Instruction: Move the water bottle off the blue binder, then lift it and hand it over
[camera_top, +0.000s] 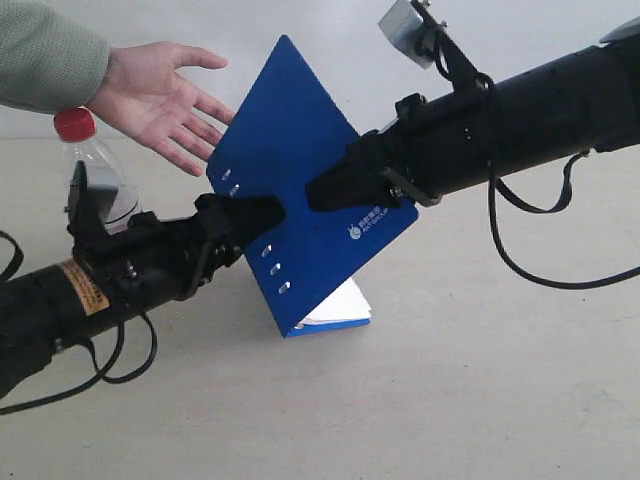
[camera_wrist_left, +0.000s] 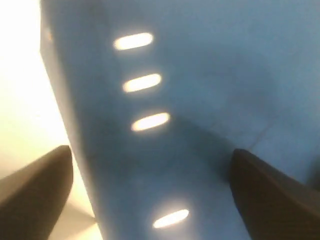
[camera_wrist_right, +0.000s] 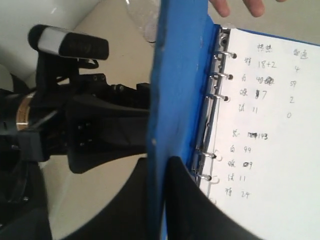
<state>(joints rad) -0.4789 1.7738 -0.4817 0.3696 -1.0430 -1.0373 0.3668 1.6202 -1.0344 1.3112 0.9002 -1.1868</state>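
Right claw (camera_top: 318, 188): clamped on the cover of the blue binder (camera_top: 300, 130), one finger on each face, holding it tilted up.
Left claw (camera_top: 262, 212): fingers spread wide at the binder's slotted spine edge, gripping nothing.
Water bottle (camera_top: 85, 165): upright at far left behind the left arm, apart from the binder.
Person's hand (camera_top: 160, 95): open, above the bottle.

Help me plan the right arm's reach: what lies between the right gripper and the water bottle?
In the exterior view, the blue binder and the left gripper at its spine edge.
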